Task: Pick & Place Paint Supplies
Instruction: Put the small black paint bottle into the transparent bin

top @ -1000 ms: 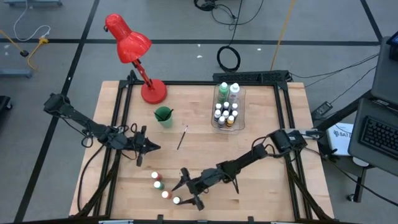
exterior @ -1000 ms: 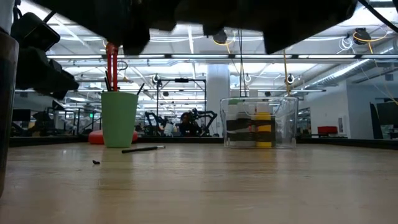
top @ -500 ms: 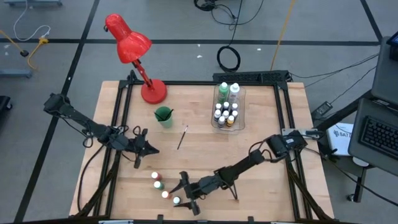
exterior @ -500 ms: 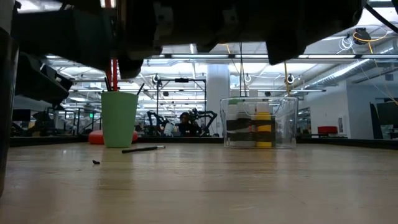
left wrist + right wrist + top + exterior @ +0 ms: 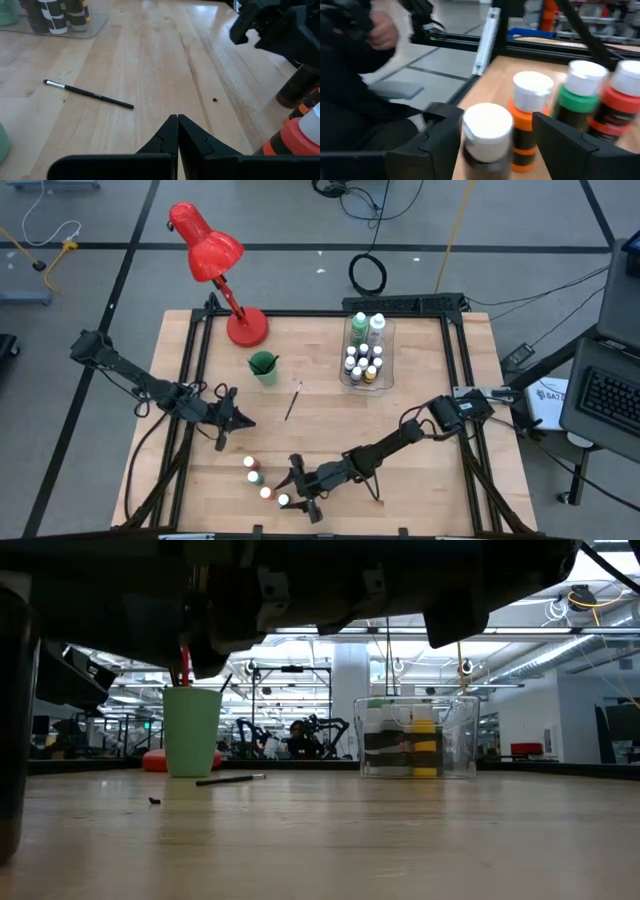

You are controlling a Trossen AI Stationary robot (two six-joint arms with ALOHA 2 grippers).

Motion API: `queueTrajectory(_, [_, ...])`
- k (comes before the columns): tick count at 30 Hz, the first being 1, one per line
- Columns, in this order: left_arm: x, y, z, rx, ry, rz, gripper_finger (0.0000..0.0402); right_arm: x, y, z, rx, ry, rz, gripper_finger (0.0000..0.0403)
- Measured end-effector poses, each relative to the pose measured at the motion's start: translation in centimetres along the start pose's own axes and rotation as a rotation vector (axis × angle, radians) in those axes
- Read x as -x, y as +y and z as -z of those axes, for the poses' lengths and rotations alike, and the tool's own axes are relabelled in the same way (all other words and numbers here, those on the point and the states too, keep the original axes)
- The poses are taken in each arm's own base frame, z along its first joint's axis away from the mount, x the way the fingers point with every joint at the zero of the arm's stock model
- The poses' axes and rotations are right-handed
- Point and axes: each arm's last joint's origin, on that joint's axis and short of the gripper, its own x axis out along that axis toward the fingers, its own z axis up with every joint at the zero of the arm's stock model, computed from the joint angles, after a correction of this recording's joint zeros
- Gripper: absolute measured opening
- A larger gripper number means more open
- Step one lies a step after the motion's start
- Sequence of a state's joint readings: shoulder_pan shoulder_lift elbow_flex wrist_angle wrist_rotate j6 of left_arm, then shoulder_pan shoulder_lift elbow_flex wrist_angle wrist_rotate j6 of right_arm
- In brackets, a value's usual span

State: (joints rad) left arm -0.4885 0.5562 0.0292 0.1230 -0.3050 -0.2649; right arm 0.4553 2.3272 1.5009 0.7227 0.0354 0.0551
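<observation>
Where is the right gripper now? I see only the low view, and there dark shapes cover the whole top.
Observer: The right gripper is low at the table edge nearest your camera, at a row of small bottles.
Operator: Does it hold one?
Observer: Not yet. In the right wrist view its open fingers stand on either side of a white-capped dark bottle.
Operator: And the left arm?
Observer: The left gripper is shut and empty, beside the loose paintbrush.
</observation>
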Motion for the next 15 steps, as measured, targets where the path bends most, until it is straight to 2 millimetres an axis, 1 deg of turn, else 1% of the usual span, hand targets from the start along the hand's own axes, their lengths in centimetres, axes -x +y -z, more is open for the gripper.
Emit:
queueTrajectory(5, [0.0,0.0,0.0,0.001,0.000,0.000,0.0008,0.0,0.2,0.0,0.040,-0.005,-0.055,0.0194])
queueTrajectory(9, [0.0,0.0,0.0,0.003,0.000,0.000,0.0008,0.0,0.3,-0.2,0.081,-0.016,-0.087,0.0145])
queueTrajectory(11, [0.0,0.0,0.0,0.008,0.000,0.000,0.0008,0.1,0.4,-0.6,0.094,-0.022,-0.092,0.0119])
queueTrajectory(12, [0.0,0.0,0.0,0.011,0.000,0.000,0.0008,0.2,0.4,-0.7,0.096,-0.029,-0.094,0.0112])
queueTrajectory(15, [0.0,0.0,0.0,0.011,-0.001,0.000,0.0008,0.3,0.2,-1.1,0.116,-0.020,-0.092,0.0112])
